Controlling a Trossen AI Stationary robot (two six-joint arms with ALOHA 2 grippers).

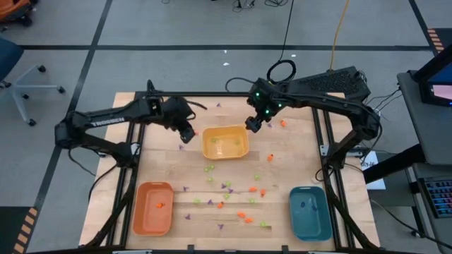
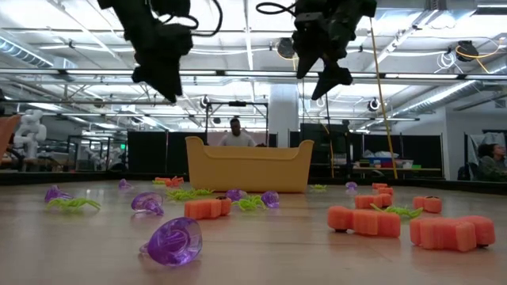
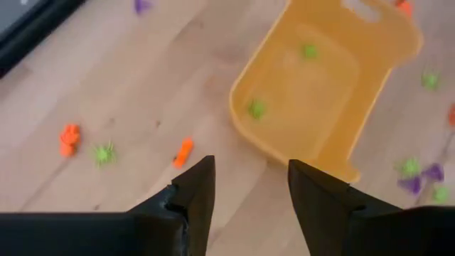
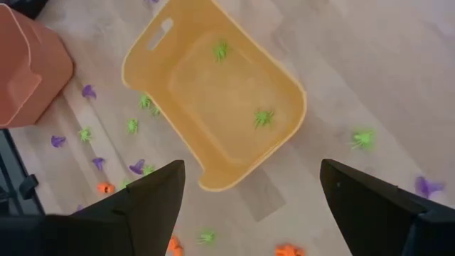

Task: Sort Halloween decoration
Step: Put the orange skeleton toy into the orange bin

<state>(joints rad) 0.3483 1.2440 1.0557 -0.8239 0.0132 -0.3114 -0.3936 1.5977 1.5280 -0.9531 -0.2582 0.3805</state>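
Note:
The Halloween decoration, small orange, light green and purple pieces (image 1: 226,194), lies scattered on the wooden table. Two green pieces (image 4: 264,117) lie inside the yellow tray (image 1: 225,142). My left gripper (image 3: 249,171) hangs open above the table just left of the yellow tray (image 3: 334,92), nothing between its fingers. My right gripper (image 4: 252,171) hangs wide open above that tray's far right corner and is empty too. In the low view both grippers, left (image 2: 162,79) and right (image 2: 329,79), hang well above the table.
An orange tray (image 1: 154,207) with one orange piece stands at the near left. A teal tray (image 1: 309,212) stands at the near right. A few pieces lie near the far edge (image 1: 282,123). Black frame rails (image 1: 321,141) run along the table's sides.

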